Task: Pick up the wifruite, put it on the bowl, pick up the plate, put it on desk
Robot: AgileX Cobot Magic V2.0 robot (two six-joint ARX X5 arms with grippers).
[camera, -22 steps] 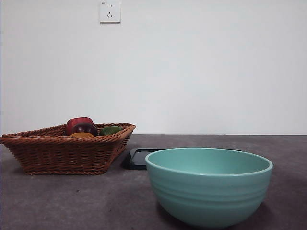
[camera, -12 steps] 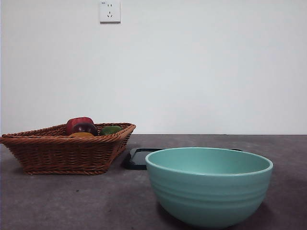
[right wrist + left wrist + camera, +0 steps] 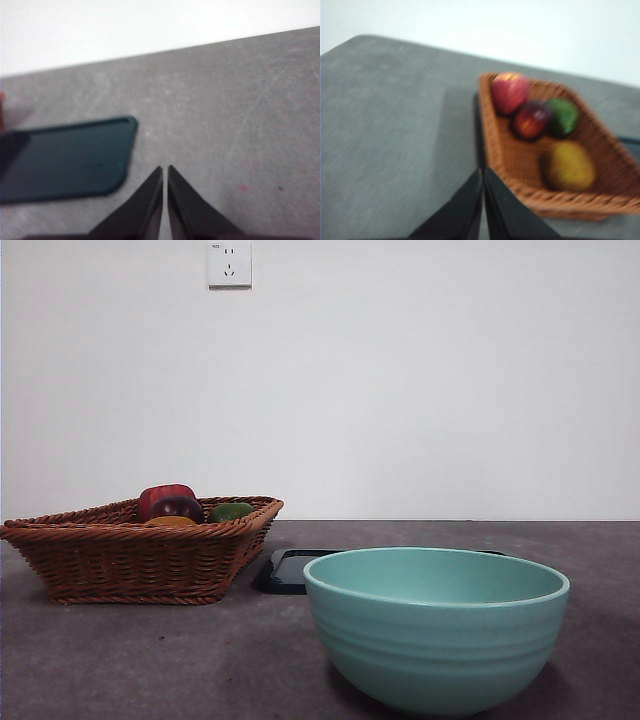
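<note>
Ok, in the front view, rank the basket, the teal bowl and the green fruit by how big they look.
1. Wicker basket and bowl: alike; the bowl stands nearer the camera, so I won't rank them.
2. Green fruit: clearly smallest, only its top showing above the basket rim.

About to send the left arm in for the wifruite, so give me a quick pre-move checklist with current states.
1. wifruite lies loose in the basket: ok.
2. left gripper empty, jaws shut, so it must open first: not ok.
3. bowl upright, nothing seen inside: ok.
4. Other fruit crowding the wifruite: the green fruit sits close, touching or not: cannot tell.
5. right gripper shut, empty, beside the plate: ok.
</note>
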